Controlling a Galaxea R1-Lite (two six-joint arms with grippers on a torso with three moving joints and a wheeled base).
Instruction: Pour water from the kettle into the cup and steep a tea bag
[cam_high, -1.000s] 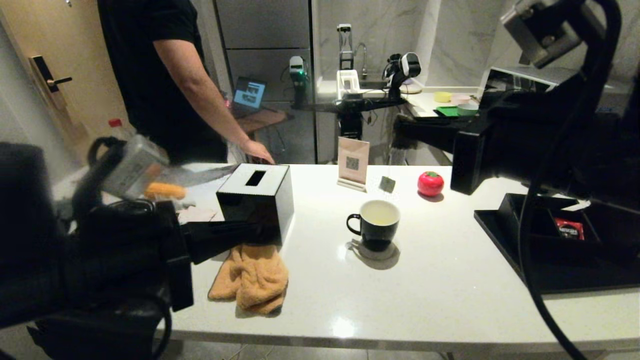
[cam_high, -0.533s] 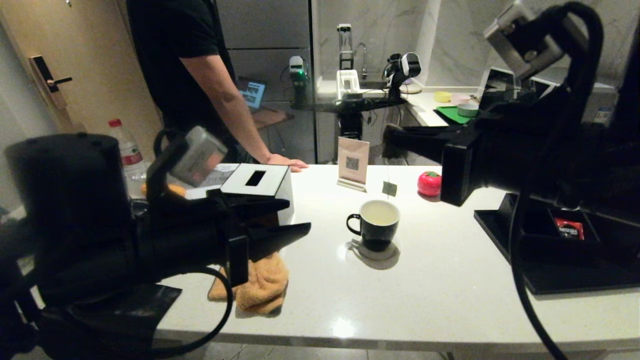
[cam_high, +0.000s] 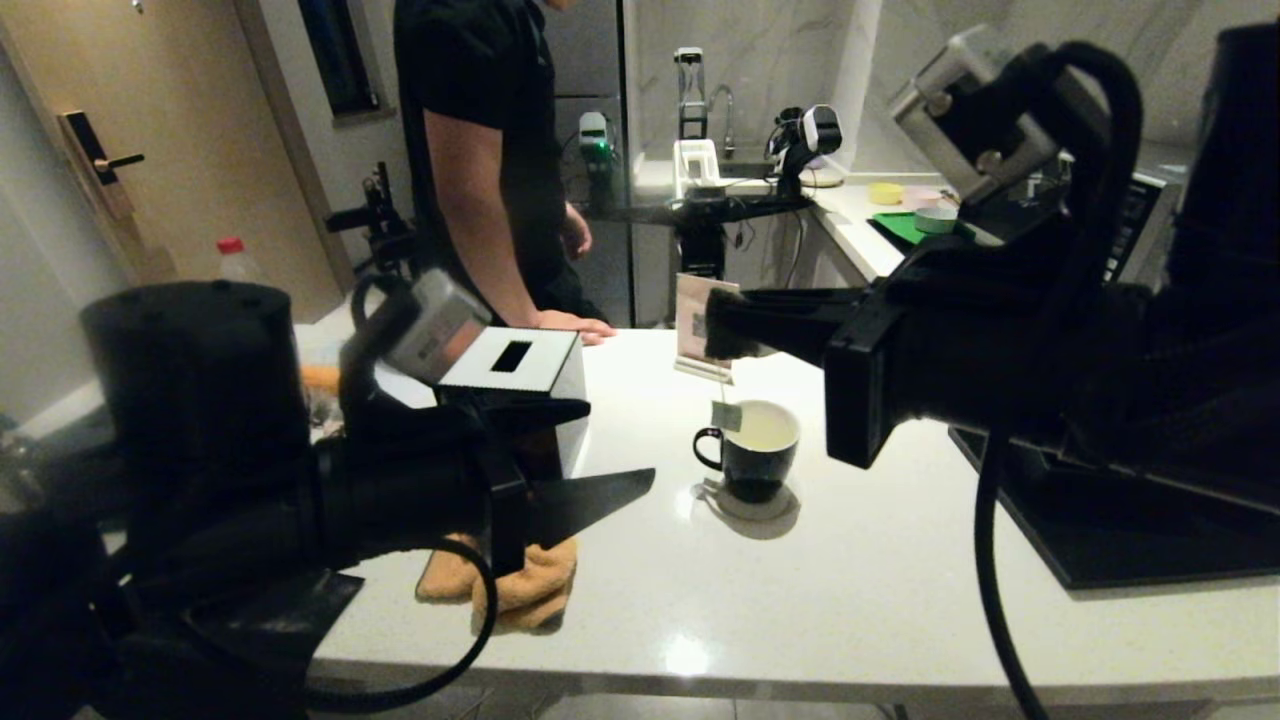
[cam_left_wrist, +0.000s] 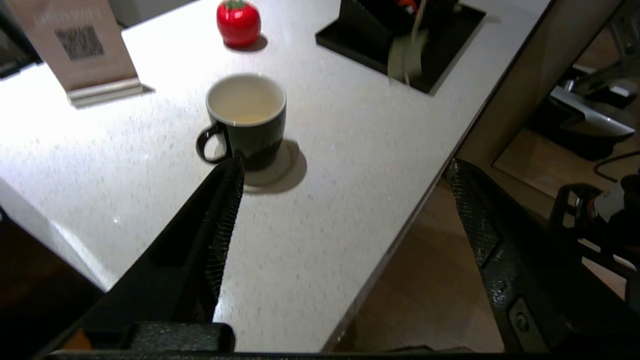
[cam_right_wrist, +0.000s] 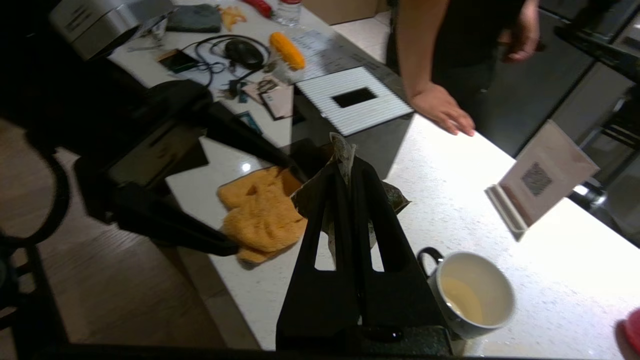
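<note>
The black cup (cam_high: 750, 452) with a white inside stands on a coaster mid-table and holds pale water (cam_right_wrist: 462, 299). My right gripper (cam_high: 716, 336) hovers above and behind the cup. It is shut (cam_right_wrist: 345, 167) on the tea bag itself. The tea bag's small grey-green tag dangles by the cup's rim on the handle side; I cannot tell whether it touches. My left gripper (cam_high: 610, 447) is open and empty, left of the cup over the orange cloth. In the left wrist view the cup is beyond the left finger's tip. The kettle is out of view.
A black tissue box (cam_high: 515, 385) with a white top and an orange cloth (cam_high: 520, 592) lie left of the cup. A QR sign (cam_left_wrist: 75, 45), a red tomato-shaped thing (cam_left_wrist: 238, 22) and a black tray (cam_high: 1100, 545) are behind and right. A person's hand (cam_high: 575, 325) rests on the far edge.
My right gripper has carried the tea bag leftward, its tag going from behind the cup's right to its handle-side rim. My left gripper has opened and pushed forward. The person has stepped to the right.
</note>
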